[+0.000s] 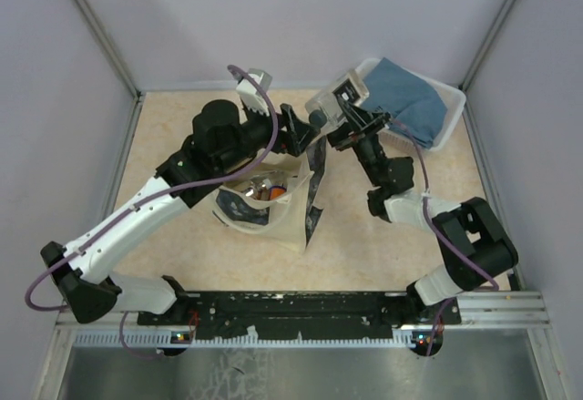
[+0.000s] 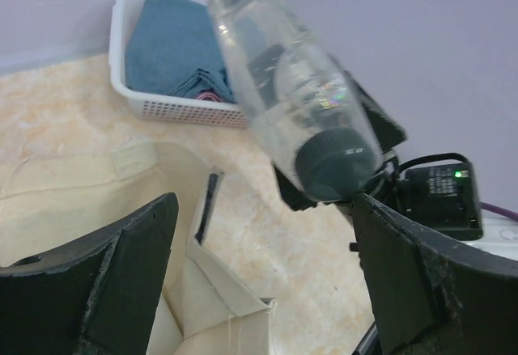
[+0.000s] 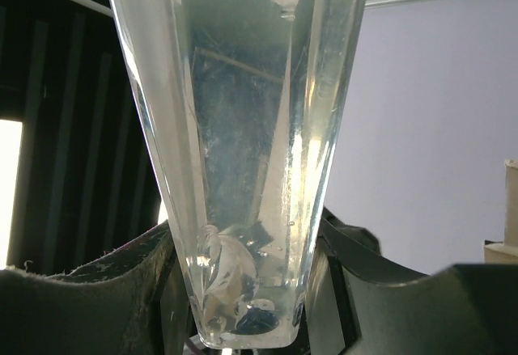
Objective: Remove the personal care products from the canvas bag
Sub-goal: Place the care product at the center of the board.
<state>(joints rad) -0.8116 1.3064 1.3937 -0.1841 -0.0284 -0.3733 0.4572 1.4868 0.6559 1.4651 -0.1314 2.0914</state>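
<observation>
A clear bottle (image 3: 243,128) with a dark cap (image 2: 338,161) is held off the table, and my right gripper (image 3: 251,250) is shut on its lower end. My left gripper (image 2: 263,274) stands open just below the cap, its fingers apart from the bottle. Under both lies the cream canvas bag (image 1: 291,222), its mouth open upward with more personal care products (image 1: 264,189) inside, one of them orange. In the top view my left gripper (image 1: 301,131) and right gripper (image 1: 351,127) face each other above the bag's far edge.
A white plastic basket (image 1: 455,113) with a folded blue cloth (image 1: 410,95) stands at the back right corner. The same basket (image 2: 162,108) shows behind the bottle in the left wrist view. Walls close in the beige tabletop (image 1: 182,245) on three sides.
</observation>
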